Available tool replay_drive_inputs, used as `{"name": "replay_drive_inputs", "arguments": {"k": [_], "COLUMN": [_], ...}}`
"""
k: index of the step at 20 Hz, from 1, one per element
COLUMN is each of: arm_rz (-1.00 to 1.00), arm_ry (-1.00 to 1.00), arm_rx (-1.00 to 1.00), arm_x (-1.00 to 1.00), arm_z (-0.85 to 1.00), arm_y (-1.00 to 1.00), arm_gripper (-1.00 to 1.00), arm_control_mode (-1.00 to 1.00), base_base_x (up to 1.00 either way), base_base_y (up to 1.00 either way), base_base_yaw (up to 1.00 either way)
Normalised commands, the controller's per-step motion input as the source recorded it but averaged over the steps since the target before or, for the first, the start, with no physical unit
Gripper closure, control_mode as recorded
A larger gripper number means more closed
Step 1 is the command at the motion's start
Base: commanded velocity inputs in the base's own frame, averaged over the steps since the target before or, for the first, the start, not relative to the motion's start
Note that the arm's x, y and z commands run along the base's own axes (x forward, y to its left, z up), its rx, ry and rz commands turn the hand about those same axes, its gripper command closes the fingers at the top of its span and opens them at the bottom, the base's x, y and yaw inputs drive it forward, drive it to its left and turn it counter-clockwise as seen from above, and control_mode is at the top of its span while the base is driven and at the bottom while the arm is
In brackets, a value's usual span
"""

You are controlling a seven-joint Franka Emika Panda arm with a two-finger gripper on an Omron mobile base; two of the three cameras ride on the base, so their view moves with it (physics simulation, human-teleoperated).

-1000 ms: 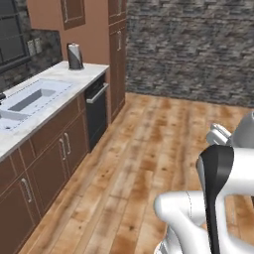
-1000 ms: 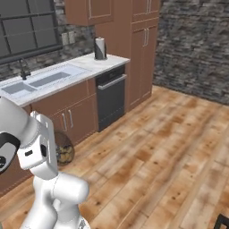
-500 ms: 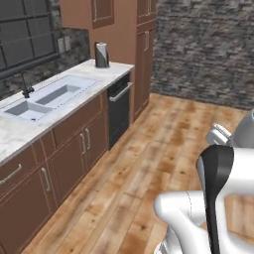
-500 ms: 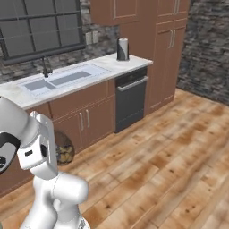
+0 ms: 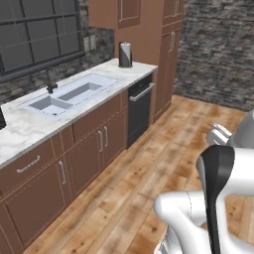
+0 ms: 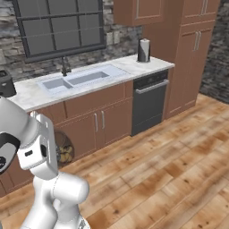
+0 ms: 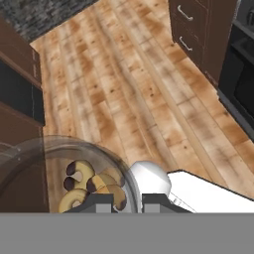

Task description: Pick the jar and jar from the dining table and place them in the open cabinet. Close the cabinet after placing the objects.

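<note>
Jar (image 7: 74,183) with brown chunks sits clamped in the closed tool (image 7: 119,201); glass, so rigid, slick, breakable; hold mid-wall, keep upright while driving past sink (image 5: 69,94).

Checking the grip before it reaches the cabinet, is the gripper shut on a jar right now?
Shut on the jar: in the hand view the fingertips sit against the clear jar of brown chunks above the floor.

Base swung left: sink (image 5: 69,95) now nearer centre, window (image 6: 58,27) come into view.
</note>
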Motion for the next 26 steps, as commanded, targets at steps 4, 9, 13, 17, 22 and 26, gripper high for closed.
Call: {"name": "replay_drive_inputs", "arguments": {"k": [4,9,13,17,22,26], "arm_rz": [0.0,0.0,0.0,0.0,0.0,0.0], "arm_ry": [0.0,0.0,0.0,0.0,0.0,0.0], "arm_rx": [0.0,0.0,0.0,0.0,0.0,0.0], "arm_x": [0.0,0.0,0.0,0.0,0.0,0.0], "arm_z": [0.0,0.0,0.0,0.0,0.0,0.0], "arm_y": [0.0,0.0,0.0,0.0,0.0,0.0], "arm_gripper": [1.0,1.0,1.0,1.0,1.0,1.0], "arm_control_mode": [1.0,1.0,1.0,1.0,1.0,1.0], "base_base_x": [0.63,0.65,0.54,0.57,0.54,0.51], "base_base_y": [0.0,0.0,0.0,0.0,0.0,0.0], "base_base_yaw": [0.23,0.21,0.23,0.23,0.24,0.25]}}
